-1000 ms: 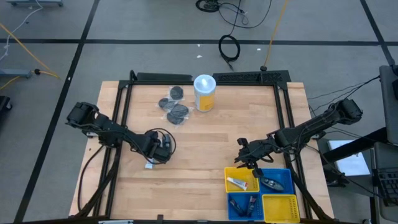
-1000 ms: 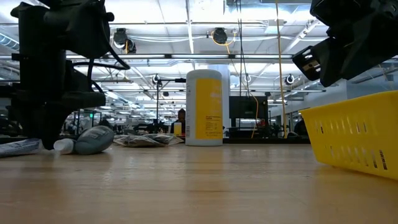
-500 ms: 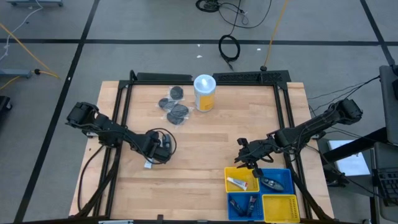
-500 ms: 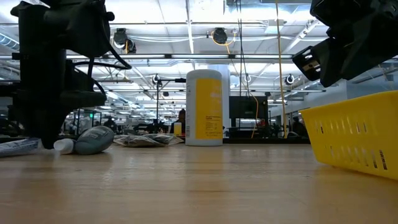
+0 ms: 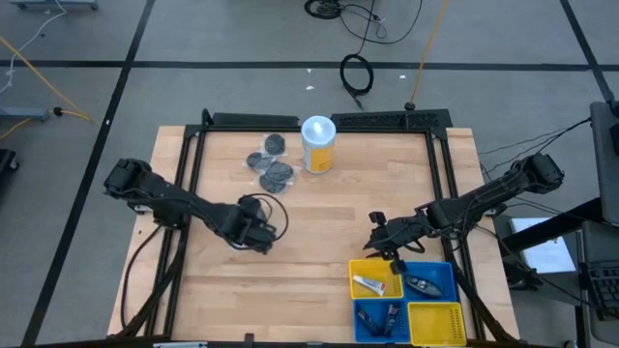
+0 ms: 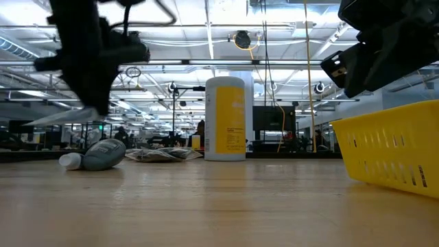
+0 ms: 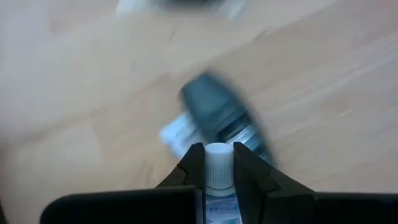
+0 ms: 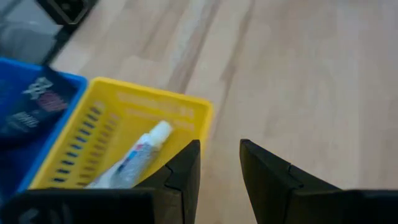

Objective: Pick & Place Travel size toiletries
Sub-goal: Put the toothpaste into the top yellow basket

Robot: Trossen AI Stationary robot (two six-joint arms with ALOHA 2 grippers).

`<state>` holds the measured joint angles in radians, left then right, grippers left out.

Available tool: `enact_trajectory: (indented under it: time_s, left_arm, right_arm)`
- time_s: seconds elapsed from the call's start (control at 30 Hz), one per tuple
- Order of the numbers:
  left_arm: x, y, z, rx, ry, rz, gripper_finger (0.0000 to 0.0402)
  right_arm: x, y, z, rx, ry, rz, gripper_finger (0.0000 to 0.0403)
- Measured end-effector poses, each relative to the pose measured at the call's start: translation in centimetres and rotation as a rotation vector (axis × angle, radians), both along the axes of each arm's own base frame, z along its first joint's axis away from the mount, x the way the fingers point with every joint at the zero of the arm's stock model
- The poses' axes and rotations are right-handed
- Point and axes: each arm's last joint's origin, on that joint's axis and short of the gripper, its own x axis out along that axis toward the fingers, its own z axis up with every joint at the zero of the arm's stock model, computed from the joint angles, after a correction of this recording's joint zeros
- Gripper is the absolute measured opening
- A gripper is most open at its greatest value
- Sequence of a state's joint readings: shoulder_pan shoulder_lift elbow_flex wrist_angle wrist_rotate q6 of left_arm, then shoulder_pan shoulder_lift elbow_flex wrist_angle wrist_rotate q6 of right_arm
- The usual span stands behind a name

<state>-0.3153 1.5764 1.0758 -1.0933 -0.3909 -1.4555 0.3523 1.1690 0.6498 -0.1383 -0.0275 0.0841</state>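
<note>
Left tool (image 7: 219, 167) pressed onto a small white tube (image 7: 218, 168): ribbed white cap sticks out between the fingers (image 7: 188, 171), printed body below it, mostly hidden. In high view left tool (image 5: 259, 235) sits over the left half of the surface (image 5: 319, 208), w/ the tube not discernible there; in low view the arm is lifted off the wood w/ a pale flat end showing under it, blurred. Left wrist view also shows, on the wood past the tube, a dark grey-blue item (image 7: 221, 118), motion-blurred, type cannot tell. Low view: grey tube w/ white cap (image 6: 96, 155) lies flat on the surface, touching nothing else. Grey round flat packets (image 5: 270, 164) grouped nr the far edge, just beside the yellow-and-white canister (image 5: 318, 145), which stands upright w/ white lid. Containers at near-right corner: yellow basket (image 5: 377, 277) holds 1 white tube w/ coloured print (image 5: 368, 284), lying diagonal; same tube in right wrist view (image 8: 134, 160), cap pointing toward basket's rim. Blue bin (image 5: 432, 279) next to it holds a dark item (image 5: 419, 283); second blue bin (image 5: 379, 320) holds small dark sachets (image 5: 390, 314); second yellow basket (image 5: 436, 323), contents cannot tell. Right tool (image 5: 384, 237) hangs above the surface just off the first yellow basket's far rim, fingers (image 8: 181, 171) spread apart, nothing between them.
</note>
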Motion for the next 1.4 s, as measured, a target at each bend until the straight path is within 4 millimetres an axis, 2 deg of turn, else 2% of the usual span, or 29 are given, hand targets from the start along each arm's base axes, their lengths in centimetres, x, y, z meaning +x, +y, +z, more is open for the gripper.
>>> enact_trajectory:
  time_s: [0.3,0.57,0.83,1.2,1.4]
  left_arm:
    - [3.5,-0.5,4.6,0.181,-0.192,-0.296,0.0035]
    - [7.2,-1.0,6.7,0.269,-0.462,-0.608,0.0035]
    - [9.7,-1.2,9.6,0.349,-0.76,-0.955,0.0035]
    - [10.8,-0.2,11.4,0.382,-0.99,-1.246,0.0035]
    - [12.3,-0.3,10.8,0.405,-1.118,-1.424,0.0035]
  right_arm:
    - [0.2,0.1,0.2,0.007,-0.031,-0.004,0.0105]
    - [0.7,0.2,0.9,-0.001,-0.123,0.028,0.0105]
    - [1.2,0.4,1.8,-0.001,-0.242,0.054,0.0105]
    - [1.8,0.6,3.2,-0.052,-0.435,0.077,0.0105]
    - [2.2,0.2,4.0,-0.094,-0.532,0.042,0.0105]
